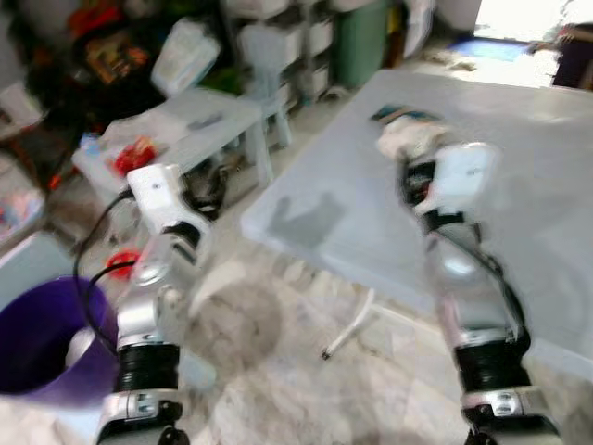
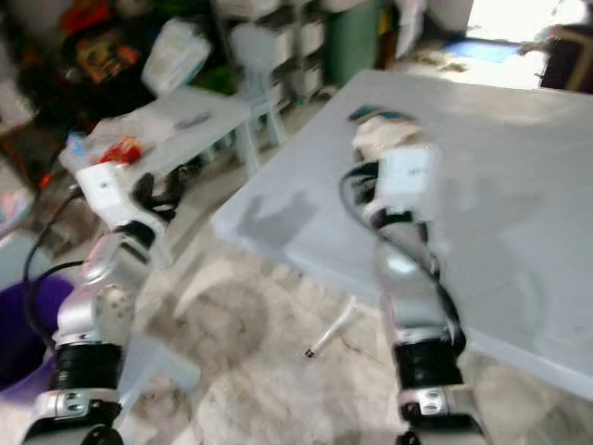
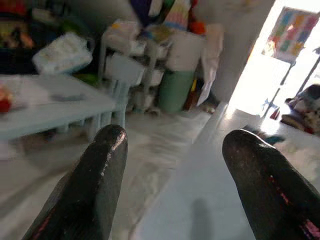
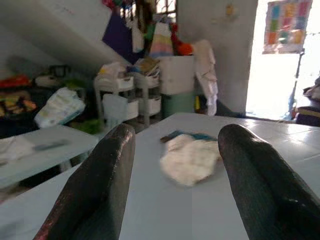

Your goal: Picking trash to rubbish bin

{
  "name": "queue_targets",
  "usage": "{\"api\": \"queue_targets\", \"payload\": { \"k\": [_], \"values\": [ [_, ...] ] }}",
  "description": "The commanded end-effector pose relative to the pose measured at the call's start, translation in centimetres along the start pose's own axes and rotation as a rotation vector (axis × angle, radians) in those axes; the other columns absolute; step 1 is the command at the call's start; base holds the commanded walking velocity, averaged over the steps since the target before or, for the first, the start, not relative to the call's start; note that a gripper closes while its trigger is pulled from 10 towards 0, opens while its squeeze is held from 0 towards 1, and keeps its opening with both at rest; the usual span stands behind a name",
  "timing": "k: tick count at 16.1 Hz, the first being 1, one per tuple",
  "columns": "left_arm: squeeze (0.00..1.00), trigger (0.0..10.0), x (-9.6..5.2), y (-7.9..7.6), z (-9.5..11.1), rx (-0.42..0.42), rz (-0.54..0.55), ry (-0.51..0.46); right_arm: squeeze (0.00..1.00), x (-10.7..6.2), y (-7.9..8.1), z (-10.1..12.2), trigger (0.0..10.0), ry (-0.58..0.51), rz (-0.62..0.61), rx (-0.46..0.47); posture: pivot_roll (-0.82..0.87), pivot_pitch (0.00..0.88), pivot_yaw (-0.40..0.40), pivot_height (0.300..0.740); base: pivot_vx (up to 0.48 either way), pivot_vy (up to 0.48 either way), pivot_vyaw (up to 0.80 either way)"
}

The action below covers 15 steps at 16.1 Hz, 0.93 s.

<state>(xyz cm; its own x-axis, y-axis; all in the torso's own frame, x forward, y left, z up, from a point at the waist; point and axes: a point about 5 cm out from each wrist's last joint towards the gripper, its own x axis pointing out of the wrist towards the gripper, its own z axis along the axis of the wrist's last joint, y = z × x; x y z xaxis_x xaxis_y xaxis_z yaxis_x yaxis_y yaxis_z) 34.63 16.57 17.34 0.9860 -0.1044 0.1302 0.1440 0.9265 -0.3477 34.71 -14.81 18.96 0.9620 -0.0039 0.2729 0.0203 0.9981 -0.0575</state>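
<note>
Nearest: purple rubbish bin (image 1: 37, 338) on the floor at the robot's left, below the left arm. Left gripper (image 3: 175, 175) is raised over the gap between the two tables, fingers spread, nothing between them.

Right gripper (image 4: 175, 165) is out over the big white table (image 1: 519, 185), fingers parted and empty, aimed at the trash (image 4: 191, 159): a crumpled whitish wad lying on the tabletop just ahead, with a dark teal scrap (image 4: 192, 135) touching its far edge.

Judgement: step in hand looks like the reach for the wad. To do it well: keep the fingers wide, straddle the wad centrally, come low enough that the fingertips skim the tabletop, close only once it sits between them. Soft paper should crush rather than slip.

Surface: smooth, pale, glossy. Head views are motion-blurred.

Beyond: small pale side table (image 1: 199, 120) with bags and red items, drawer units, green bin (image 1: 361, 42), bright doorway.
</note>
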Motion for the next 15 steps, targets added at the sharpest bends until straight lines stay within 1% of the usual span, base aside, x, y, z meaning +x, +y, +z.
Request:
{"api": "queue_targets", "payload": {
  "k": [1, 10, 12, 13, 14, 15],
  "values": [
    [0.0, 10.0, 0.2, -0.8, 0.0, 0.005, -0.026, 0.0, 0.0, 0.2, -1.0, 0.4, 10.0, -0.011, -0.028, -0.018, 0.0, 0.0, 0.077, 0.74, 0.341, 0.0, 0.0],
    [0.0, 10.0, 0.3, -0.8, 0.0, 0.016, -0.029, 0.002, 0.0, 0.3, -1.0, 0.3, 10.0, -0.013, -0.025, -0.015, 0.0, 0.0, 0.08, 0.74, 0.342, 0.0, 0.0],
    [0.0, 10.0, 0.3, -0.8, 0.0, 0.017, -0.03, 0.004, 0.0, 0.3, -0.6, 0.2, 10.0, -0.003, 0.011, -0.008, 0.0, 0.0, 0.079, 0.74, 0.339, 0.0, 0.0],
    [0.0, 10.0, 0.3, -0.7, -0.1, 0.019, -0.028, 0.007, 0.0, 0.2, -0.1, 0.0, 10.0, 0.011, 0.055, 0.003, 0.0, 0.0, 0.078, 0.74, 0.341, 0.0, 0.0],
    [0.0, 10.0, 0.2, -0.6, -0.3, 0.023, -0.025, 0.013, 0.0, -0.2, 0.7, -0.5, 10.0, 0.036, 0.128, 0.019, 0.0, 0.0, 0.075, 0.74, 0.341, 0.0, 0.0],
    [0.0, 10.0, 0.1, -0.4, -0.4, 0.029, -0.022, 0.018, 0.0, -0.5, 1.0, -0.7, 10.0, 0.048, 0.158, 0.029, 0.0, 0.0, 0.073, 0.74, 0.345, 0.0, 0.0]
  ]
}}
